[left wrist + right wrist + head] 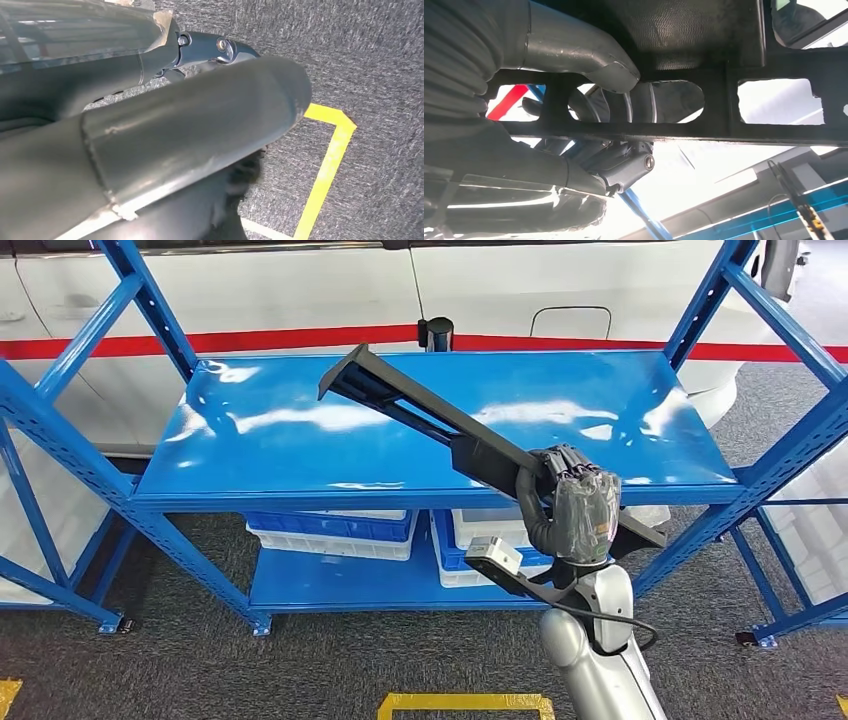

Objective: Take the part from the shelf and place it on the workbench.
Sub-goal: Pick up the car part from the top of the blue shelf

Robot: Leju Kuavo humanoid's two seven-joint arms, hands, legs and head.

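R hand [585, 510] grips the part [430, 410], a long black frame piece; fingers [565, 462] wrapped over it and clamped near its lower end. From the fingers the part slants up and away over the blue shelf [300, 455], far end raised above the top deck, not touching it; a short stub of the part sticks out on the near side of the fingers, past the shelf's front edge. R wrist view: thumb [574, 50] pressed on the part's [734, 130] black bar, other fingers curled round through its cut-outs. L hand [165, 145] shows close up in L wrist view, hanging above grey carpet w/ yellow tape [327, 165] on it; can't tell if its fingers are apart or together. Below the fingers, under the top deck, blue and white bins [335, 530] sit on the lower shelf level.
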